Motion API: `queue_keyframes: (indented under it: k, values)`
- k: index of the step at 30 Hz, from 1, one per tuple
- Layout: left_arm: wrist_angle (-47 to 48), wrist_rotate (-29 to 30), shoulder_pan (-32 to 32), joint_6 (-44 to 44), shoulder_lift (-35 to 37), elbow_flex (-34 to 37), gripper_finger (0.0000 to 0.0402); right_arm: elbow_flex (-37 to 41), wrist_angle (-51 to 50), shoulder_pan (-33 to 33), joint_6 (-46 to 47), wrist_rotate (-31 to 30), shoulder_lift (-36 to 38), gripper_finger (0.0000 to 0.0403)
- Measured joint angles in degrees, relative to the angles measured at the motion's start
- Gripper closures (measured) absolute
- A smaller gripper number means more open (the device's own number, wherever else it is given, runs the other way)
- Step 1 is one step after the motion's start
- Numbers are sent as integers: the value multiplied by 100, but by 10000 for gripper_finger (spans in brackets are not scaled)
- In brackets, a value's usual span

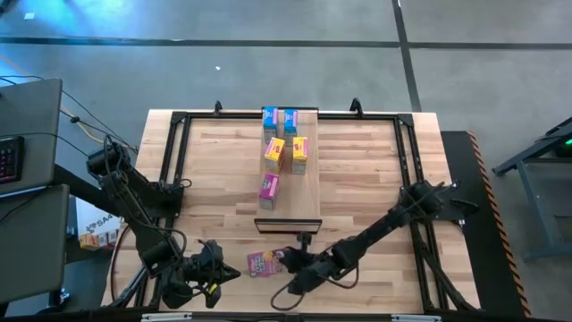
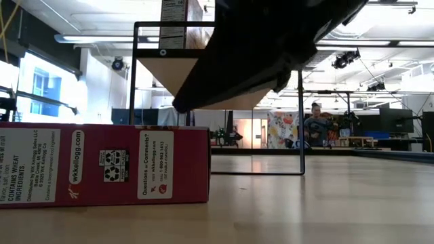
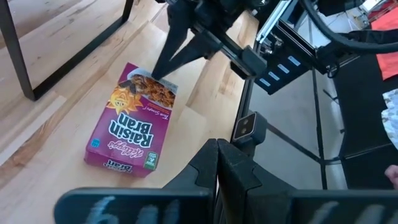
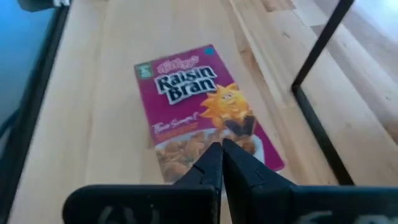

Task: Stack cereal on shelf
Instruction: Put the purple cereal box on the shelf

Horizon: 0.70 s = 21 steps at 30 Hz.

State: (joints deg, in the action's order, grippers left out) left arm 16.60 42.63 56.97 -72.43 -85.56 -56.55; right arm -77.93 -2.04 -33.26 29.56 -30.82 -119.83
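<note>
flat magenta cardboard box on woodgrain tabletop

Left arm folded low at the near left corner, elbow bent back on itself, left gripper pointing toward the table's middle, fingers pressed together, holding nothing. Right arm stretched long and low from its base at right, reaching diagonally toward the near edge. Right gripper fingers closed tip to tip, angled downward. Grippers sat near each other but apart.

magenta cereal box, pale-wood shelf
</note>
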Motion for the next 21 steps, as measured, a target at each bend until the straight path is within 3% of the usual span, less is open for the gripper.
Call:
queue_keyframes:
  k: [10, 21]
  values:
    - [26, 164, -6, -45, -2, 0, 401, -2, -608, 62, 63, 377, 6, 403]
    - [41, 162, -81, -45, -2, 0, 401, -9, -959, -207, 189, 303, 35, 403]
